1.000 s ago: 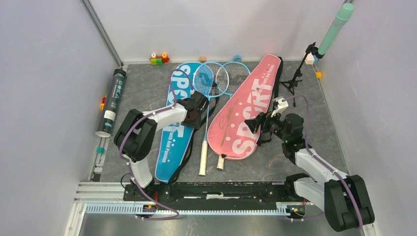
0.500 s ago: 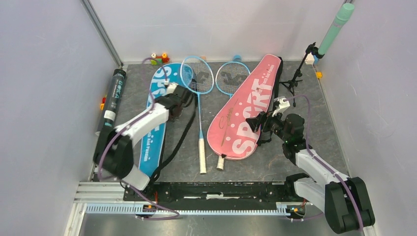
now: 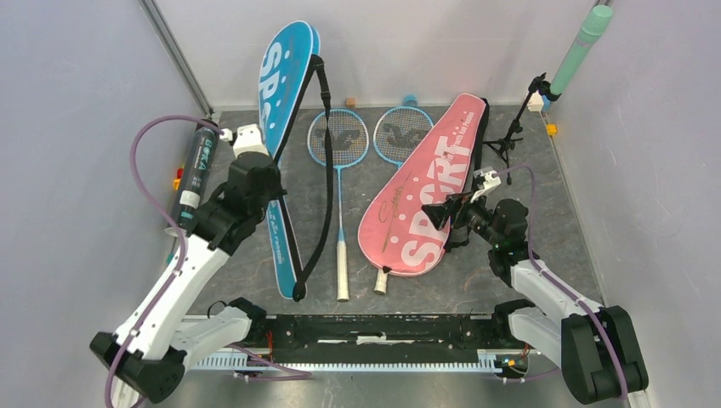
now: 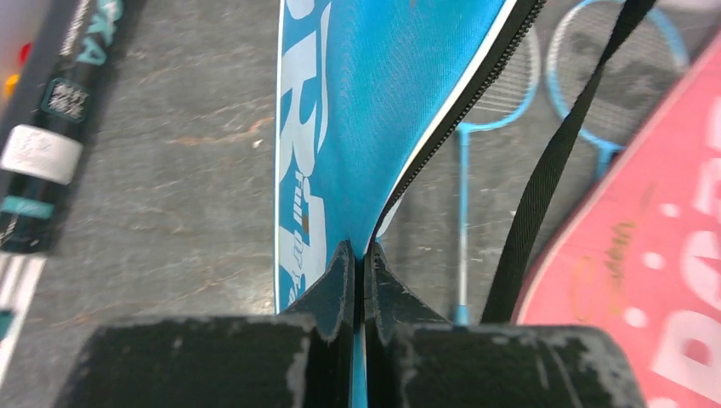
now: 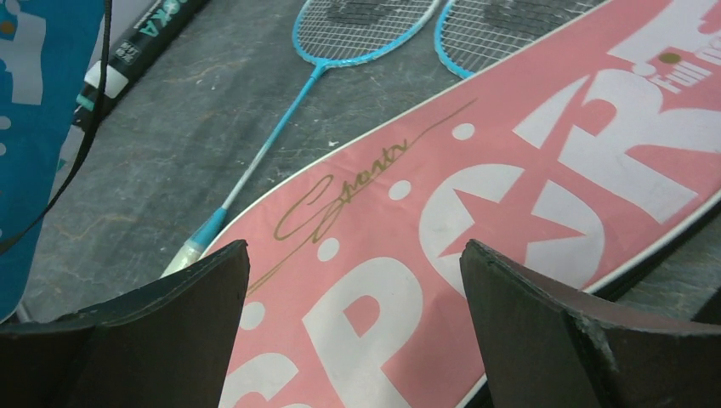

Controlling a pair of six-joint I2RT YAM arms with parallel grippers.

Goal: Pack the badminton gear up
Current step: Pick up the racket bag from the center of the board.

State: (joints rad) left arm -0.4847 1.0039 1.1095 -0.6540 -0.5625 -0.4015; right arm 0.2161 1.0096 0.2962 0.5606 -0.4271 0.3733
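At left, blue bag raised on edge and leaning toward the back wall, its zipper edge pinched between the pressed-together fingers of left gripper. Probably light, limp fabric, prone to sag and swing; best held along the stiffer seam. Over pink bag, lying flat: right gripper, spread wide, holding nothing.

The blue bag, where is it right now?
In the top view, the blue bag is on the left side, held up and pinched in the left tool, between the dark tube and the left blue racket.
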